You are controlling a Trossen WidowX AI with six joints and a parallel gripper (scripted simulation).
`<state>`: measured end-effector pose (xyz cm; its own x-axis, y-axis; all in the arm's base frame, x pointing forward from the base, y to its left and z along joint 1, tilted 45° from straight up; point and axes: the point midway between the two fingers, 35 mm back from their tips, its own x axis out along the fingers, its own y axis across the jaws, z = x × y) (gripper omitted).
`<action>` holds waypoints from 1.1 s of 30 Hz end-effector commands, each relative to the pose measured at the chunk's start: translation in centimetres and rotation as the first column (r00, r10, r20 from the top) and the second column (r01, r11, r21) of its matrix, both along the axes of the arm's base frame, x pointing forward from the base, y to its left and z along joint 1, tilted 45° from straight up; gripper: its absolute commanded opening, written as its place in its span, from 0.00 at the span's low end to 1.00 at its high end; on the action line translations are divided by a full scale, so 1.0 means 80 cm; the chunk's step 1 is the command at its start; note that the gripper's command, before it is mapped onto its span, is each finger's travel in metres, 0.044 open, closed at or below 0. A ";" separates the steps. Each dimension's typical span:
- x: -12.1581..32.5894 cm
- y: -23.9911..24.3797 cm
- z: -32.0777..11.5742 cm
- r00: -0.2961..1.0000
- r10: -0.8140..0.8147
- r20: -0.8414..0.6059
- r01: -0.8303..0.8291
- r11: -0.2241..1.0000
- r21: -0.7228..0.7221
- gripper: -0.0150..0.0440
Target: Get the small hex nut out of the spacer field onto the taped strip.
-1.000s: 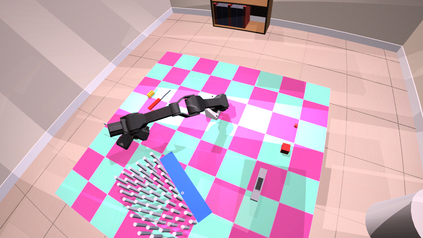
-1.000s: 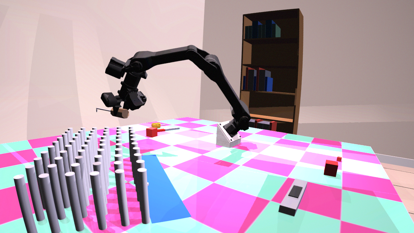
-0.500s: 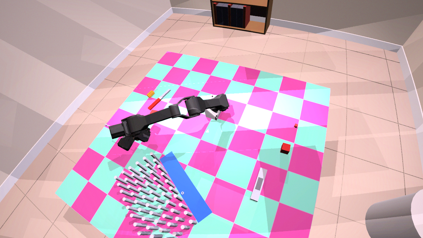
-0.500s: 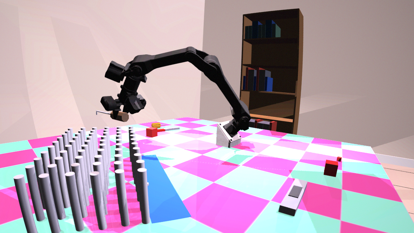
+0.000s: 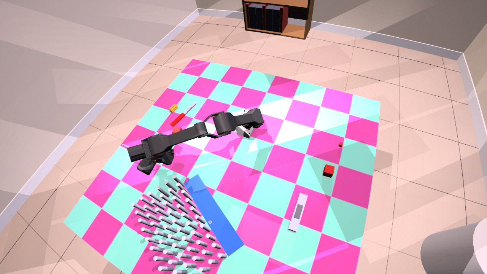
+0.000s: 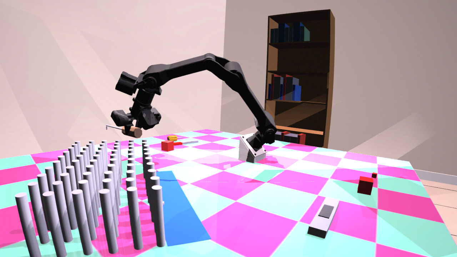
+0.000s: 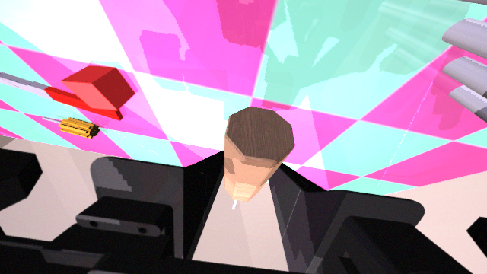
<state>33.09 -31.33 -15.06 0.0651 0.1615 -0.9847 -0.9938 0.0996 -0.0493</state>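
Gripper [image 6: 131, 129] [image 7: 248, 158], part-open, clamped on one wood-handled hook tool [image 6: 131, 131] [image 7: 251, 152]; handle presumably light, rigid, best held mid-grip, its thin hooked shank likelier to bend.

- Your small pale ring-shaped nut [image 5: 210, 221] [image 6: 163, 202] lies on the blue strip [image 5: 214, 214] [image 6: 182, 217], beside the spacers.
- Your gray cylindrical spacers [image 5: 162, 233] [image 6: 109, 223] [image 7: 468, 74] stand upright toward the surface's lower-left edge, seen from above.
- Your wooden-handled hook [image 5: 124, 145] [image 6: 131, 131] [image 7: 259, 137] is raised, gripped in the fingers [image 6: 127, 129].
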 end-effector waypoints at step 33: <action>0.003 0.026 -0.029 1.000 -0.011 0.003 0.011 1.000 0.000 0.25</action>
<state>33.39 -29.25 -17.18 0.0655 0.1620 -0.9846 -0.9938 0.0997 -0.0497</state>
